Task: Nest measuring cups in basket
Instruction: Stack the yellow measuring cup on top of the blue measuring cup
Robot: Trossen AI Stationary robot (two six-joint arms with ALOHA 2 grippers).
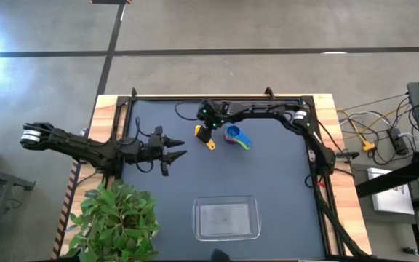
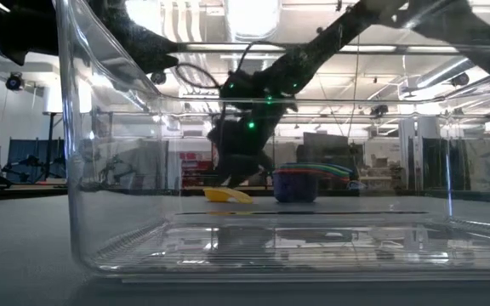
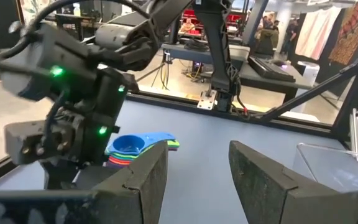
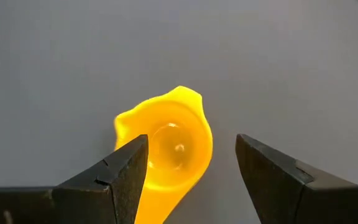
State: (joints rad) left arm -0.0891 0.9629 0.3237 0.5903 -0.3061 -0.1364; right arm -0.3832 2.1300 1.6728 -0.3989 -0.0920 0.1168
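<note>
While nothing has been put in the basket [image 1: 228, 218] yet, most of the job is judged to be left. The bench [image 1: 282, 182] is covered by a dark mat, and the clear basket is found at 6 o'clock on it, with nothing seen inside. The right tool [image 1: 205, 129] is held low at about 12 o'clock, with its fingers spread open on both sides of the yellow cup [image 4: 169, 146]; the cup is not gripped yet. The left tool [image 1: 174, 155] is parked at 9 o'clock, open and holding nothing. A small stack of cups [image 1: 236, 136], with a blue one on top, is seen just at 3 o'clock of the yellow cup. All the cups must still be carried to the basket and nested.
</note>
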